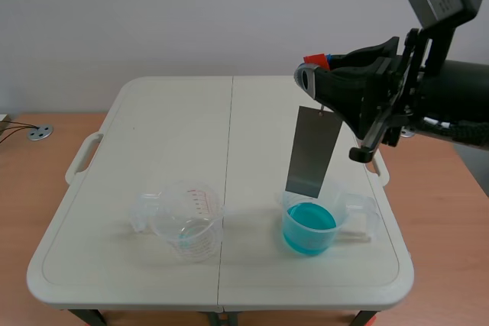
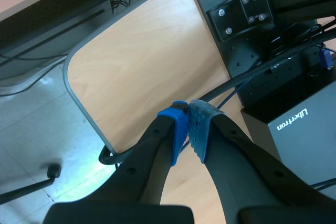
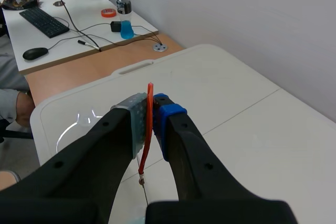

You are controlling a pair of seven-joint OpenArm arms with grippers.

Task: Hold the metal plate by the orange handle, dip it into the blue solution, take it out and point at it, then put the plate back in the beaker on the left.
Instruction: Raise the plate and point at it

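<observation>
At 5 o'clock on worktop [image 1: 176, 112], plate [image 1: 312, 150] hangs over blue beaker [image 1: 309, 228], orange handle [image 3: 149, 129] clamped in right gripper [image 1: 312, 70]; left gripper [image 2: 188, 116] closed on nothing.

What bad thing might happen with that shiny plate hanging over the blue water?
The metal plate dangles from a thin orange handle pinched in the jaws of the right gripper, so it might swing or slip and splash. Its bottom edge looks about half as wide as the beaker of blue solution; lowered off-centre, it may catch the rim and tip it.
</observation>
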